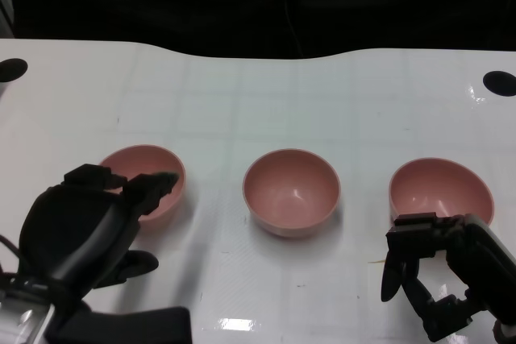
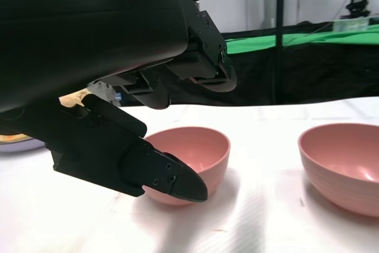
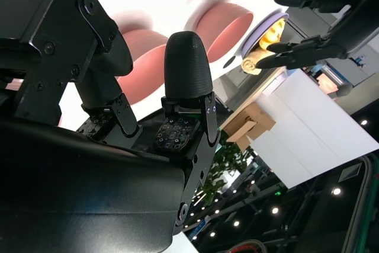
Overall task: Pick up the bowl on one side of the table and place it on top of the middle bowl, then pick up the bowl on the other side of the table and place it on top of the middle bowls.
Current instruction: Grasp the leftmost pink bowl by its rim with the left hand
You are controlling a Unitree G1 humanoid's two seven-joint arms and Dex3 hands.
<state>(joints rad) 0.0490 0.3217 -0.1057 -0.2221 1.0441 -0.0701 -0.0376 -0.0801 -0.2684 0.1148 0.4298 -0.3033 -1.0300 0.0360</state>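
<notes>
left bowl [image 1: 151, 176]: lower-left of frame, on white table [image 1: 242, 102]; untouched
middle bowl [image 1: 291, 192]: frame centre
right bowl [image 1: 440, 189]: lower right
left hand [image 1: 89, 219]: fingers apart, empty, over left bowl's rim
right hand [image 1: 439, 275]: fingers apart, empty, just below right bowl

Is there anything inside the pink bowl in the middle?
No. The middle bowl looks empty, its smooth pink inside showing down to the bottom. Nothing covers it, though what lies under it on the white table is hidden.

Three pink bowls [image 1: 291, 191] sit on a glossy white table [image 1: 242, 94] faintly gridded with pale lines; both hands [image 1: 89, 223] are matte black.
</notes>
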